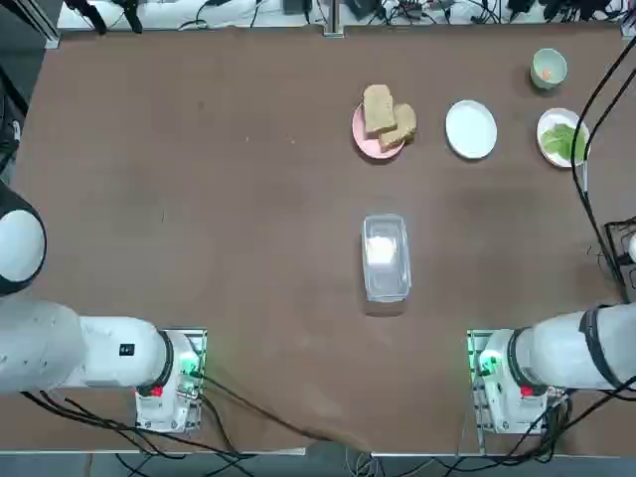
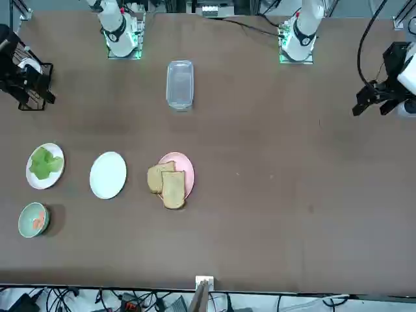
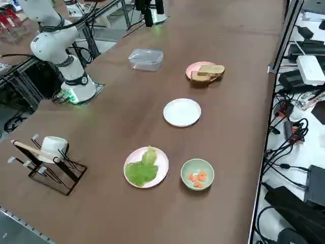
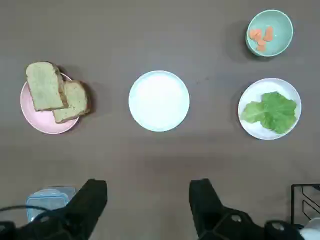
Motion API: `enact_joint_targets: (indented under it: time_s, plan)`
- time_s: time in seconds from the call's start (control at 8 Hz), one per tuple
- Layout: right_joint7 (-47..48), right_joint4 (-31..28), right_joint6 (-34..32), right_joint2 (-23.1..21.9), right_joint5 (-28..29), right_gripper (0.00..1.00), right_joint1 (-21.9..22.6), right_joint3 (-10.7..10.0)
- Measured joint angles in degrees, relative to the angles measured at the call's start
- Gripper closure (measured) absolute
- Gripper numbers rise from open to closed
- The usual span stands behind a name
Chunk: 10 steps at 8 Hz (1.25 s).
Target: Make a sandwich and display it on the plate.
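Observation:
No stacked sandwich is in view; its parts lie apart. Two tan bread slices (image 4: 55, 92) (image 1: 388, 117) overlap on a pink plate (image 4: 35, 122). The white plate (image 4: 159, 101) (image 1: 471, 129) (image 3: 182, 112) stands bare beside them. A green lettuce leaf (image 4: 270, 111) (image 3: 143, 170) lies on another white plate, and orange pieces (image 4: 261, 38) sit in a pale-green bowl (image 3: 197, 174). My right gripper (image 4: 147, 187) hangs open high above the table, on the robot's side of the white plate. Nothing is between its fingers.
A clear lidded container (image 1: 386, 256) (image 3: 146, 58) lies mid-table, between the plates and the arm bases. A black wire rack (image 3: 48, 162) holding a white cup stands at the table's right edge. Cables run along that side.

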Motion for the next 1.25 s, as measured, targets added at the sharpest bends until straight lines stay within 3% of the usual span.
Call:
enact_joint_targets:
  time_s: [0.38, 0.62, 0.88, 1.25]
  plan:
    - [-0.4, 0.1, 0.2, 0.5, 0.2, 0.0, 1.3, 0.3]
    - [-0.4, 1.3, 2.0, 3.2, 0.3, 0.0, 3.3, 0.6]
    - [-0.3, 1.9, 7.7, 8.6, 0.5, 0.0, 6.4, 0.8]
    - [-0.3, 4.4, 18.8, 20.0, 1.7, 0.0, 12.0, 0.9]
